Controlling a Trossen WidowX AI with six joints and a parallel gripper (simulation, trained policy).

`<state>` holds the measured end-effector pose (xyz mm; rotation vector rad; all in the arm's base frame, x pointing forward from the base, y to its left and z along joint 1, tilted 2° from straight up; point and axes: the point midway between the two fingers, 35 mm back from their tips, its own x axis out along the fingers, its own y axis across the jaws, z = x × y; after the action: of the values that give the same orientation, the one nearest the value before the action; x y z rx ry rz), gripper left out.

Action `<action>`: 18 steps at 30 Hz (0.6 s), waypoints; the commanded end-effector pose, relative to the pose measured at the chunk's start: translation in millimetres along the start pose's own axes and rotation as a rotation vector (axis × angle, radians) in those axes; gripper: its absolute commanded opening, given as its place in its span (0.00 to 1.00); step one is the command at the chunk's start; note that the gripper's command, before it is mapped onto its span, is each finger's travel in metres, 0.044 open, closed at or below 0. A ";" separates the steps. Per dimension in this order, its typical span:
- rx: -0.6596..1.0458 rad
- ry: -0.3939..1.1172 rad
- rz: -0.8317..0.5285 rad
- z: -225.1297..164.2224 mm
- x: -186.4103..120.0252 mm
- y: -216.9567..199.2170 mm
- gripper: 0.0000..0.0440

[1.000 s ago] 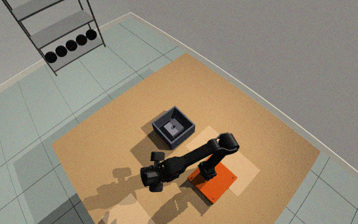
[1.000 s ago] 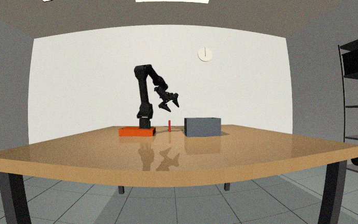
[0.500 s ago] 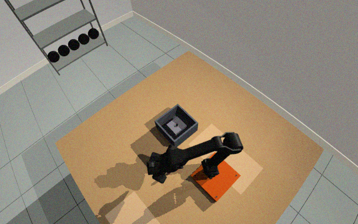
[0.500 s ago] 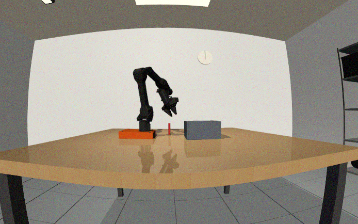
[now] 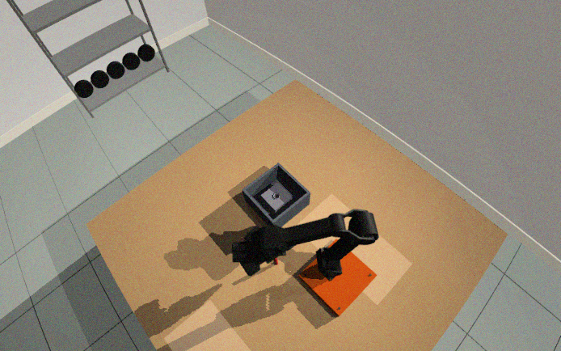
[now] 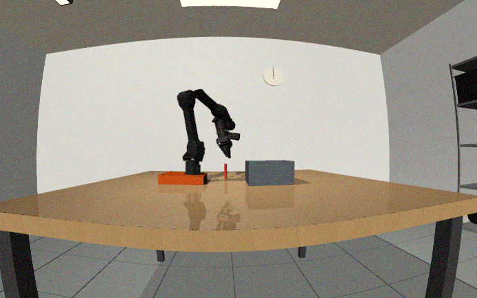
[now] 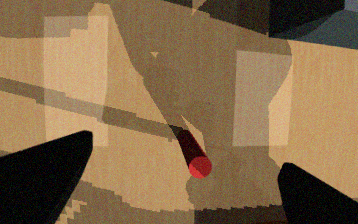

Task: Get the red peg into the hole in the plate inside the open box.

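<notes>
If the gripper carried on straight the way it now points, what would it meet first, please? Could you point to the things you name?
Probably the upright red peg [image 5: 276, 261] [image 6: 225, 171] [image 7: 200, 167], its top between the open fingers; depth is unclear, so one finger might clip it.

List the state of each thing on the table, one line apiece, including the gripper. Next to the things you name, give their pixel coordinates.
Black parallel-jaw gripper [image 6: 227, 156] [image 7: 189, 157]: fingers open, nothing between them, above the peg.
Slim red cylindrical peg [image 5: 276, 261] [image 6: 225, 171] [image 7: 200, 167]: upright on the table, not in the box.
Grey square box [image 5: 293, 210] [image 6: 269, 173]: open-topped, upright.
Pale grey square plate [image 5: 270, 198]: at the box's bottom, its hole unfilled.
Orange rectangular base [image 5: 344, 293] [image 6: 181, 178]: flat, bearing the arm.
</notes>
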<state>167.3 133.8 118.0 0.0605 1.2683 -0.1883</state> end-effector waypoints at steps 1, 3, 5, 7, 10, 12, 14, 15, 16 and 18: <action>0.104 0.051 -0.020 -4.0 4.8 -5.1 1.00; 0.168 0.078 -0.031 -5.6 7.9 -7.2 1.00; 0.230 0.103 -0.041 -7.1 11.4 -8.7 1.00; 0.283 0.124 -0.050 -8.3 15.1 -9.4 1.00; 0.349 0.148 -0.058 -9.6 20.7 -9.4 1.00; 0.383 0.161 -0.063 -10.6 25.5 -8.9 1.00; 0.410 0.170 -0.067 -12.0 31.2 -8.4 1.00; 0.421 0.174 -0.069 -12.8 34.3 -8.0 0.99; 0.431 0.177 -0.071 -13.7 37.7 -7.7 0.99; 0.448 0.181 -0.074 -15.5 45.0 -6.9 0.99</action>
<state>165.4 124.7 80.1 0.4026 1.3793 -0.5145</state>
